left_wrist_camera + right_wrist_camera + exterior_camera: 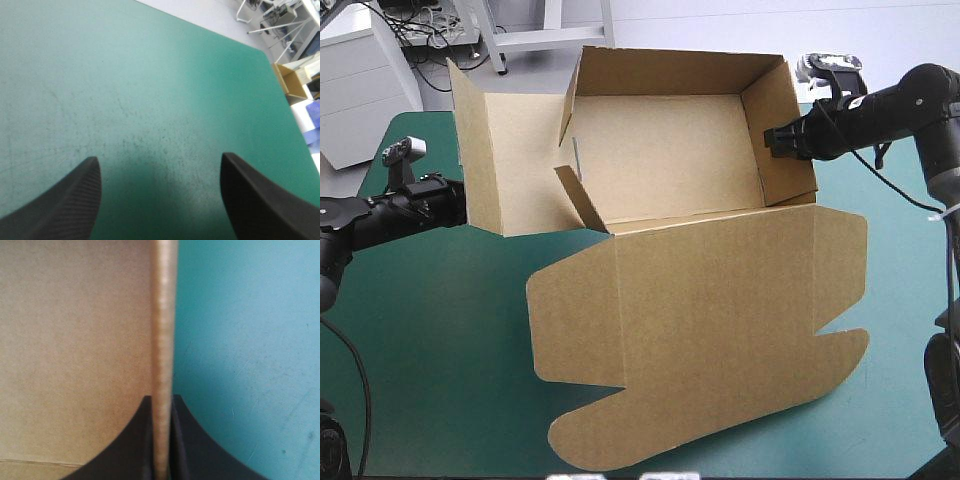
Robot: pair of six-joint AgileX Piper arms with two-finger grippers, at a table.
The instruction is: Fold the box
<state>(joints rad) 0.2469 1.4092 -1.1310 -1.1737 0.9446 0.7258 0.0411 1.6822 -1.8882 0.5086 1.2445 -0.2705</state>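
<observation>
brown box (700, 200) half-raised, right gripper (162, 440) pinching its wall; left gripper (160, 200) spread

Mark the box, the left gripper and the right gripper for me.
box (700, 330), high view: on the flat lid panel.
left gripper (159, 157), left wrist view: midway between its open fingers.
right gripper (162, 399), right wrist view: midway between its fingers, which are shut on the box's wall edge.

1 box (700, 330), 2 hands (160, 157) (161, 397), 1 tbl (440, 350)
</observation>
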